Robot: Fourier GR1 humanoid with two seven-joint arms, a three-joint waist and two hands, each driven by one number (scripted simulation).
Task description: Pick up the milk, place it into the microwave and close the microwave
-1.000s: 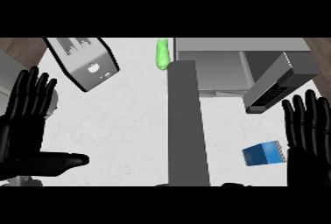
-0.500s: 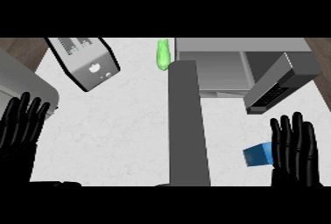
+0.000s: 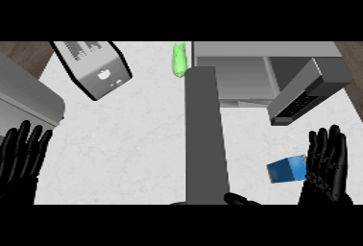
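Note:
The milk is a small blue carton point(image 3: 286, 169) standing on the white counter point(image 3: 135, 144) at the lower right. My right hand point(image 3: 326, 168) is open with straight fingers pointing up, right against the carton's right edge; its thumb point(image 3: 239, 198) shows at the lower edge, left of the carton. The grey microwave point(image 3: 241, 79) stands at the top right with its cavity open. Its door point(image 3: 205, 139) juts toward me as a long grey slab. My left hand point(image 3: 22, 161) is open at the lower left, far from the carton.
A green object point(image 3: 179, 59) lies at the top beside the microwave. A tilted grey appliance point(image 3: 93, 67) stands at the top left and a larger grey block point(image 3: 25, 98) at the left edge. A keypad panel point(image 3: 301, 98) sits right of the cavity.
Both hands have dropped toward the lower edge. The right hand came down and left to the carton's side. The left thumb has gone out of sight. The carton has stayed put.

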